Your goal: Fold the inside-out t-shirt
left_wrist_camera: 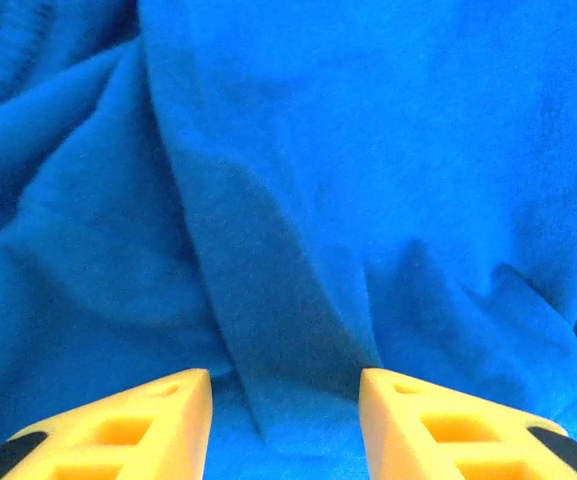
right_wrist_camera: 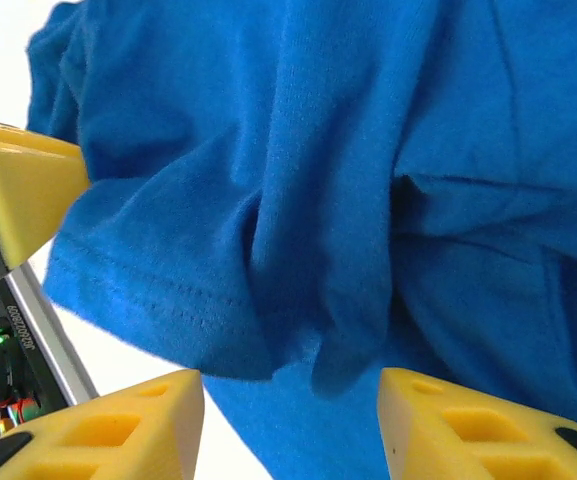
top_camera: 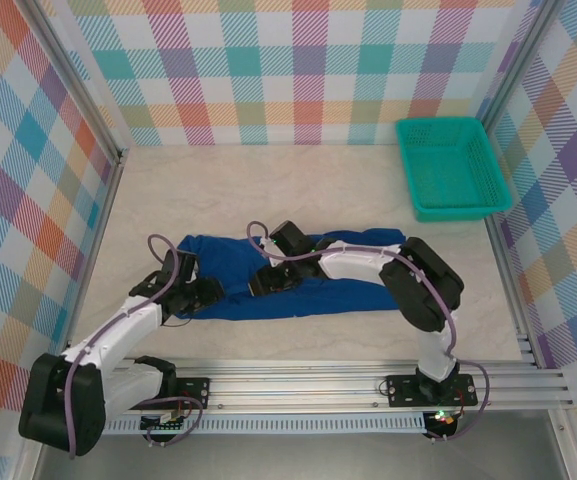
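On the table (top_camera: 268, 190), the t-shirt (top_camera: 233, 275) stretches left-right, both jaws parted.

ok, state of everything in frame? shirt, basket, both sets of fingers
t-shirt: lying on the table, gathered into a long rumpled band, not neatly folded
basket: upright, empty, far right corner
left gripper: fingers open over the shirt's left end
right gripper: fingers open over the shirt's middle
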You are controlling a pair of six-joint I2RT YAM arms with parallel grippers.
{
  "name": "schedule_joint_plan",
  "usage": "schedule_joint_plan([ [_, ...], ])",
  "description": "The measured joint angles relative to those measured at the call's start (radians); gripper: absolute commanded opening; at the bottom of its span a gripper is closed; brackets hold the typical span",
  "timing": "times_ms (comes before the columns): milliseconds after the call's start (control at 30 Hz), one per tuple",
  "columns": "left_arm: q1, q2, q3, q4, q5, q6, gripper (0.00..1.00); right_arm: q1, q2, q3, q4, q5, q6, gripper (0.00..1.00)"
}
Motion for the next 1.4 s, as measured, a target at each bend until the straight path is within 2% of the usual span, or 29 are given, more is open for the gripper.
schedule_joint_plan([
  [167,0.000,0.061,0.000,0.044,0.027,-0.001,0.31,0.004,0.038,0.021,0.006,0.000,0.024,0.39],
  [333,0.000,0.066,-0.001,0.064,0.033,0.004,0.11,0.005,0.048,0.026,0.007,0.004,0.041,0.22],
  [500,0.001,0.055,-0.002,0.056,0.016,0.011,0.00,0.005,0.048,0.027,0.002,0.023,0.040,0.11],
  [700,0.002,-0.053,-0.002,-0.010,-0.031,0.012,0.00,0.005,0.048,0.027,-0.016,0.049,0.039,0.00],
  [1000,0.005,-0.197,-0.001,-0.140,-0.067,0.000,0.00,0.005,-0.014,0.017,-0.058,0.074,0.036,0.00],
  [1200,0.008,-0.217,0.001,-0.179,-0.098,-0.020,0.00,-0.002,-0.048,0.016,-0.090,0.080,0.036,0.00],
  [1267,0.013,-0.215,0.002,-0.180,-0.112,-0.022,0.07,-0.003,-0.046,0.016,-0.118,0.088,0.036,0.00],
  [1333,0.015,-0.199,0.005,-0.180,-0.125,-0.022,0.14,-0.003,-0.037,0.025,-0.148,0.095,0.035,0.06],
  [1400,0.015,-0.171,0.005,-0.177,-0.150,-0.018,0.24,-0.003,-0.019,0.038,-0.167,0.108,0.035,0.12],
])
